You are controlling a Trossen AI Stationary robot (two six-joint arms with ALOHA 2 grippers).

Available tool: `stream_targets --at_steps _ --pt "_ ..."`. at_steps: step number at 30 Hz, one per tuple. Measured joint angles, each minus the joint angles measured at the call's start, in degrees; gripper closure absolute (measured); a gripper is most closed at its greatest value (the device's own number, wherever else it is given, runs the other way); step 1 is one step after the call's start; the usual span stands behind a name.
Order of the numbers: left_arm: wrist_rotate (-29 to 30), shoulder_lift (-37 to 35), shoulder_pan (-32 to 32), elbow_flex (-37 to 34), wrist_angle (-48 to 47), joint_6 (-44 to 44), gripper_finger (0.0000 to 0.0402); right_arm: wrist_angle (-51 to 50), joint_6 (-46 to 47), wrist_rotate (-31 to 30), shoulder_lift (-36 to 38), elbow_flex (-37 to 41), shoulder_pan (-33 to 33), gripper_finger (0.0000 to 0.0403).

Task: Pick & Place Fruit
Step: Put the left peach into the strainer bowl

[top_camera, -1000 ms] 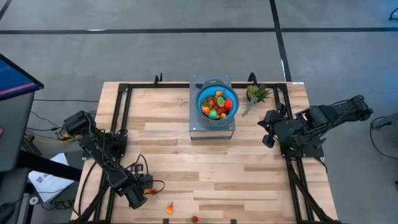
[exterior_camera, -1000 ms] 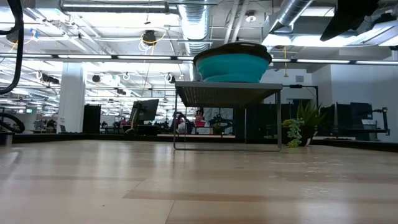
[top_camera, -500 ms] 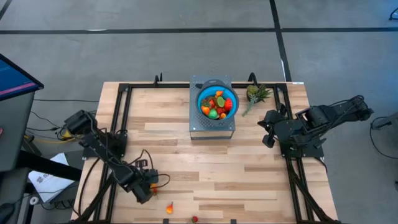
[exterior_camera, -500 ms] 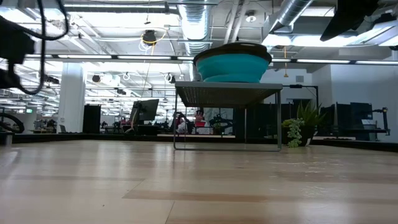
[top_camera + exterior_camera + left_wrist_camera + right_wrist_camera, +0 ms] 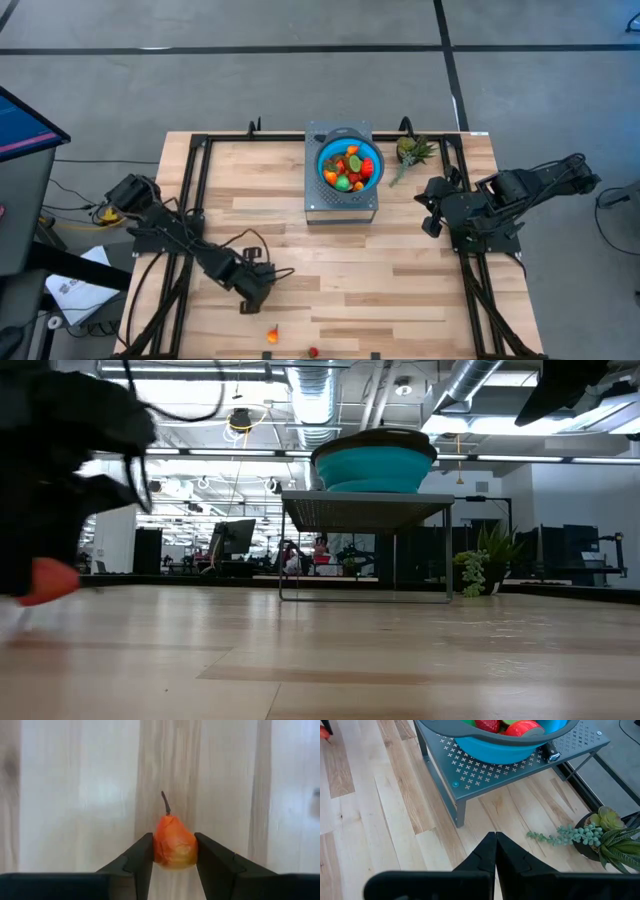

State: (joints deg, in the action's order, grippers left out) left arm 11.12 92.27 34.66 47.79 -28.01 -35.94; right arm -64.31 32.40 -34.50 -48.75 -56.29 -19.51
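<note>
A small orange-red pear-shaped fruit with a dark stem sits between the fingers of my left gripper, over the table's near left part; in the low view it shows as an orange blur. A blue bowl filled with several red, orange and green fruits stands on a grey perforated stand at the far middle. Two more fruits lie near the front edge, one orange and one red. My right gripper hangs shut and holding nothing at the right, above the table. My left gripper pinches the fruit's wide body between its two fingers, one on each side. The fingers come steeply from above. The stem points away from the gripper, and the fruit is lifted clear of the table.
A spiky green potted plant piece with a trailing sprig stands right of the stand. Black frame rails run along the table's left, far and right sides. Bare wood lies between my left gripper and the stand.
My left gripper has swung from the near left corner toward the table's right and a little toward the far edge, turning as it went. It has come into the low view's left side with the orange fruit between its fingers.
</note>
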Motion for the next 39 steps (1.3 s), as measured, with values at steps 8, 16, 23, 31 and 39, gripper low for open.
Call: stream_targets --at_steps 8,16,23,31,39 --pt "0.45 -0.02 -7.23 0.00 14.60 9.99 0.0277 0.00 0.00 0.00 0.02 0.00 0.00 0.0403" --pt "0.45 -0.02 -15.83 0.00 35.64 17.17 0.0277 0.00 0.00 0.00 0.00 0.00 0.00 0.0403" --pt "0.45 -0.02 -22.90 0.28 55.13 22.54 0.0274 0.00 0.00 0.00 0.01 0.00 0.01 0.0403" --pt "1.01 -0.02 -28.35 9.36 56.89 32.15 0.0278 0.00 -0.02 -0.21 0.00 0.01 0.02 0.0403" --pt "10.40 -0.07 -34.29 15.36 56.64 38.85 0.0277 0.02 0.00 -0.24 0.02 0.01 0.02 0.0403"
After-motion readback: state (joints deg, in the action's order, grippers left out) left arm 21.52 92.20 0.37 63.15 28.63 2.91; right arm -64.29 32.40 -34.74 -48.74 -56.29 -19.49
